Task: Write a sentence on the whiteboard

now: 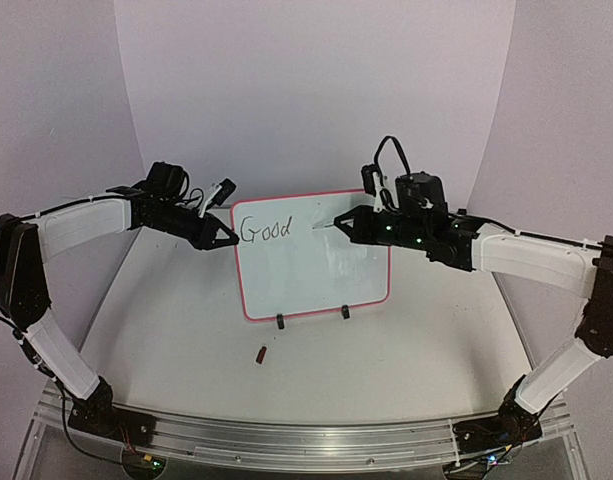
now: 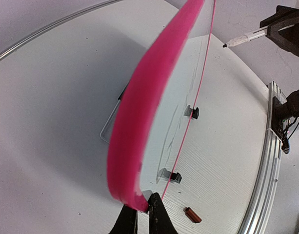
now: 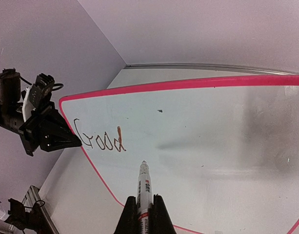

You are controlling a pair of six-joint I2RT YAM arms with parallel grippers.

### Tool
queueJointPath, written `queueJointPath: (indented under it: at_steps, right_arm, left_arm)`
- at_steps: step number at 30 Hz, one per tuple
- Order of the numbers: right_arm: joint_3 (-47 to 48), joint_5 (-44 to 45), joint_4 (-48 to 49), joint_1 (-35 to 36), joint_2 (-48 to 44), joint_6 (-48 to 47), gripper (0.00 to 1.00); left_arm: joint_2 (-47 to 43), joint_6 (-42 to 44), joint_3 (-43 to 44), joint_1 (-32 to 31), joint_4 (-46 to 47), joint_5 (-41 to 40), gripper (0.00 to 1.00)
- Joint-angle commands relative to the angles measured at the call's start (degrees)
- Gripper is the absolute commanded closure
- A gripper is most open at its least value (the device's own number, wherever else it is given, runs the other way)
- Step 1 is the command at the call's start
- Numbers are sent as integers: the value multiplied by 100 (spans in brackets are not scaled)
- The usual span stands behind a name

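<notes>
whiteboard (image 1: 316, 275): stands upright on the table (image 1: 176, 330) between the two arms, its writing side facing the arm bases. It has a pink frame and is propped on two black clip feet (image 1: 280, 321) at its lower edge.
sentence (image 1: 265, 231): only the word "Good" is there, in dark handwriting at the upper left of the board. The rest of the white surface is bare apart from a tiny speck seen in the right wrist view.
left gripper (image 1: 229, 237): reaches in from the left to the upper part of the board's left edge. In the left wrist view its fingers (image 2: 159, 217) are pinched tight on the pink frame (image 2: 139, 112), so it grips the board by its rim.
right gripper (image 1: 344, 224): comes in from the right at the height of the written word, clenched around a marker (image 1: 331, 224). In its own wrist view the marker's white barrel sticks out forward from between the two fingers.
marker tip: uncapped, pointing at the board just to the right of "Good". In the left wrist view it seems to sit a little off the surface, though I cannot tell for sure whether it touches.
small red-brown piece (image 1: 261, 353): lies flat on the table in front of the board, near the left clip foot and apart from both arms.
metal rail (image 1: 306, 440): runs along the near edge of the table and carries both arm bases.
</notes>
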Motion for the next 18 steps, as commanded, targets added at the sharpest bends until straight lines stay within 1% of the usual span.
queueJointPath:
  at_steps: [1,18]
  right_arm:
    - [253,-47,384,14,201,67,100]
    - [401,104,611,14,507,164,100]
  left_arm:
    - [71,202,107,-23,-106,-403,100]
    - [81,210,118,-22,-119,-408,100]
